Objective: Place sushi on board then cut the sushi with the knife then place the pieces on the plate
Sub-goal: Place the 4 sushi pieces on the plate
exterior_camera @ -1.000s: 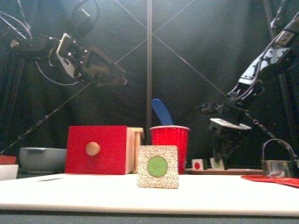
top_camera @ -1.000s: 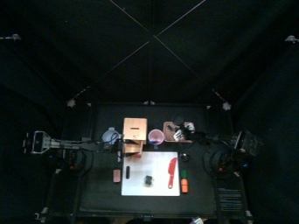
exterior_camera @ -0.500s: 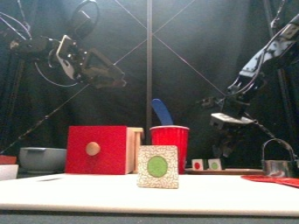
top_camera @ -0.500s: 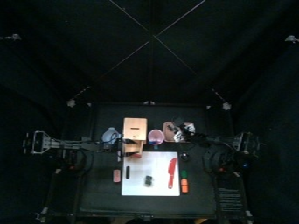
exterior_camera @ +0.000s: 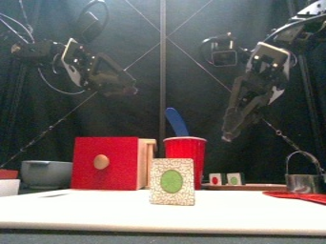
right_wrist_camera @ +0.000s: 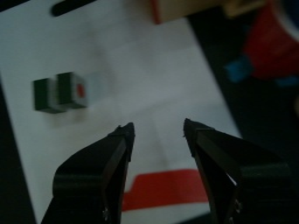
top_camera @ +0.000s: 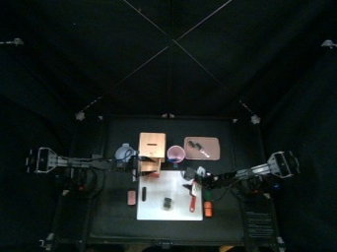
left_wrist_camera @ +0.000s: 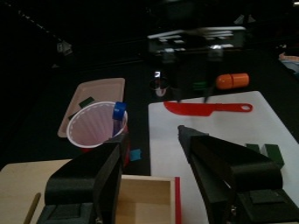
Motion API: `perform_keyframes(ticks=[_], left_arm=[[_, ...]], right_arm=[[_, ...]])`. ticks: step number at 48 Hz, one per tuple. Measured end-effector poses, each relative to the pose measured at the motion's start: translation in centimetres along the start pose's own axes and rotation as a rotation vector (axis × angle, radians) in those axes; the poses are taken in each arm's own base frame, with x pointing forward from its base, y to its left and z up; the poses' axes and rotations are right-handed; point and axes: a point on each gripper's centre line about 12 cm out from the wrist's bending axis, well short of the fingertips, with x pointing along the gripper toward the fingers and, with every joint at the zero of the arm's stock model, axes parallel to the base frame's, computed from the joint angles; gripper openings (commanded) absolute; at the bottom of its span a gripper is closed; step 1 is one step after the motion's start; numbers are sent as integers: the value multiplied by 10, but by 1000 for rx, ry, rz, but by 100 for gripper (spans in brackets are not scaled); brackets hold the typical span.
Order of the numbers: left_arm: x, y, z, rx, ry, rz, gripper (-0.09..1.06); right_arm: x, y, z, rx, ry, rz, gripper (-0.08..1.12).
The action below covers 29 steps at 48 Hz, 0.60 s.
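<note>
We see a white rectangular cutting board (top_camera: pixel 156 212) at the table's front. Behind it stand a pale wooden box with a red drawer front (exterior_camera: pixel 109 162), a flat pink tray (top_camera: pixel 204 148) and a red plastic cup (exterior_camera: pixel 185 157). The left gripper (left_wrist_camera: pixel 149 138) and the right gripper (right_wrist_camera: pixel 156 131) both hang released and empty. A red toy knife (top_camera: pixel 194 191) and two dark green sushi blocks (right_wrist_camera: pixel 59 92) lie apart on the board.

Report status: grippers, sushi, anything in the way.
Left gripper open, by wooden box; right gripper open, above white cutting board. Sushi roll on board, ungripped. Red knife beside it, nothing blocking.
</note>
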Motion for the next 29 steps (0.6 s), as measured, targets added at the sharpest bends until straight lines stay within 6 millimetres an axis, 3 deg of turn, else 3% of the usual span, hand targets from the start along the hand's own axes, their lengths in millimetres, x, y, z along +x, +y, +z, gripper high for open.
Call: perform_keyframes(ticks=[13,29], left_arm=[[0,1,0,-8,-1,6,85],[0,1,0,-6,-2,5,85]], right_arm=[[34,38,15,-37,11,2,84],[42,51,14,-23,24,30,84]])
